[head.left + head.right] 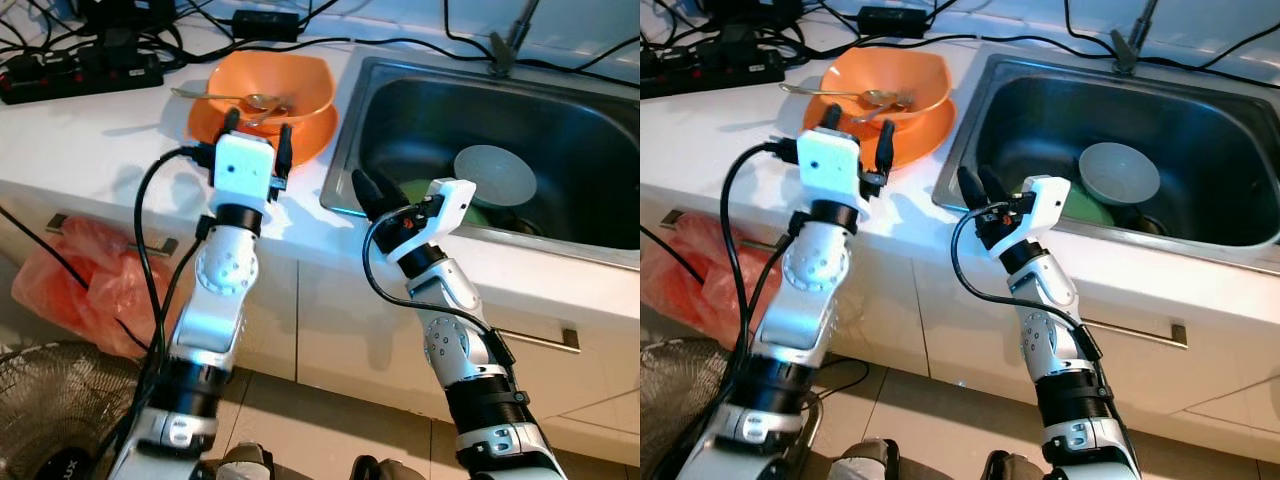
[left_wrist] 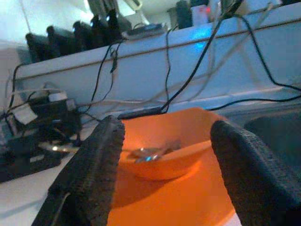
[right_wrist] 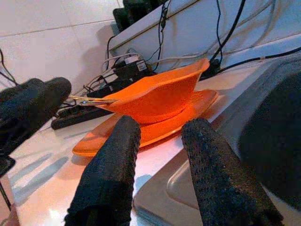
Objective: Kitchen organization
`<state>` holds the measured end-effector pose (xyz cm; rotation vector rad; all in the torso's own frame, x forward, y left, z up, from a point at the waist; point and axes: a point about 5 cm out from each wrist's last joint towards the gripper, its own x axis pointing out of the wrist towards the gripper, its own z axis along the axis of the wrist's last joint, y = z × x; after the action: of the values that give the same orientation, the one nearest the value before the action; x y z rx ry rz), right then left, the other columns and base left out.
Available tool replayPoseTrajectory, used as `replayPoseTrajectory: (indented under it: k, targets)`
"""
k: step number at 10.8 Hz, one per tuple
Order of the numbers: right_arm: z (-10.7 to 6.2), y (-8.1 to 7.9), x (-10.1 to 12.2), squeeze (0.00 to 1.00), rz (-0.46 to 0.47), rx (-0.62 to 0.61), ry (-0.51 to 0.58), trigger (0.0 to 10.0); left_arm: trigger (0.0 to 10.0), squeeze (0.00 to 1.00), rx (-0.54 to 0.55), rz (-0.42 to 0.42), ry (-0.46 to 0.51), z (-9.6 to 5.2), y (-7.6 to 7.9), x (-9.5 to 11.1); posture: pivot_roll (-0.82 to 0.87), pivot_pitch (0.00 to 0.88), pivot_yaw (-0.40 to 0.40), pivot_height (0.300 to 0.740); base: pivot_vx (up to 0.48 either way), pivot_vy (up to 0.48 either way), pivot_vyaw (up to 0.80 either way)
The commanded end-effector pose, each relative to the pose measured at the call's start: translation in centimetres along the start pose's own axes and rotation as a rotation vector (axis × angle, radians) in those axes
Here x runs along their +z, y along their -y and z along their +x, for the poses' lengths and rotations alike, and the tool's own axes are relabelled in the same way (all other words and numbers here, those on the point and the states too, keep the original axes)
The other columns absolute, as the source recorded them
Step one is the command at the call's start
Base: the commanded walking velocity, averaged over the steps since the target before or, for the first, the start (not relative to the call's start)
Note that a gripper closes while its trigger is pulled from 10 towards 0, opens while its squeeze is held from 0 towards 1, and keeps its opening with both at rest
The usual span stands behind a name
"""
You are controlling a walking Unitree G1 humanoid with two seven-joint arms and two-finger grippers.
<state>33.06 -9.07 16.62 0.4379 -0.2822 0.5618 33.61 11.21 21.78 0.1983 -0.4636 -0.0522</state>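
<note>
An orange bowl point(image 1: 270, 85) sits on an orange plate point(image 1: 312, 135) on the white counter point(image 1: 100, 140), left of the sink. Two metal spoons point(image 1: 250, 100) lie in the bowl. My left gripper point(image 1: 258, 128) is open at the plate's near edge, its fingers point(image 2: 94, 174) pointing at the bowl point(image 2: 164, 141). My right gripper point(image 1: 370, 190) is open over the sink's front left corner and aims at the plate point(image 3: 141, 134). Nothing is between either pair of fingers.
The steel sink point(image 1: 420, 110) holds an upturned grey bowl point(image 1: 495, 175) and something green point(image 1: 412, 190). A power strip point(image 1: 80, 75) and cables lie at the back of the counter. A red plastic bag point(image 1: 80, 280) and a fan point(image 1: 60, 410) stand below left.
</note>
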Motion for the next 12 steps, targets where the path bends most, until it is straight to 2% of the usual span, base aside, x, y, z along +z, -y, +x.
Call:
replayPoseTrajectory:
  k: [1, 2, 6, 9, 12]
  targets:
    - [0.0, -0.1, 0.2, 0.00, 0.002, 0.007, 0.004, 10.0, 10.0, 0.54, 0.022, -0.003, 0.008, 0.5, -0.3, 0.1, 0.23, 0.142, -0.037, 0.740, 0.000, 0.000, 0.00]
    - [0.0, -0.2, 0.3, 0.00, 0.003, 0.008, 0.007, 10.0, 10.0, 0.00, 0.039, -0.001, 0.004, 1.1, -1.0, 0.0, 0.23, 0.143, -0.037, 0.740, 0.000, 0.000, 0.00]
    - [0.1, -0.2, 0.2, 0.00, 0.010, 0.006, 0.008, 10.0, 10.0, 0.00, 0.058, -0.012, 0.000, 2.2, -1.8, -0.5, 0.23, 0.125, -0.038, 0.740, 0.000, 0.000, 0.00]
    - [0.2, -0.4, 0.2, 0.00, 0.008, 0.009, 0.008, 10.0, 10.0, 0.00, 0.032, -0.119, -0.037, 3.3, -1.5, -1.4, 0.22, 0.117, -0.041, 0.740, 0.000, 0.000, 0.00]
    - [0.2, -0.2, 0.4, 0.00, 0.000, -0.002, 0.012, 10.0, 10.0, 0.00, 0.010, -0.177, -0.045, 4.0, -1.3, -1.7, 0.21, 0.130, -0.047, 0.740, 0.000, 0.000, 0.00]
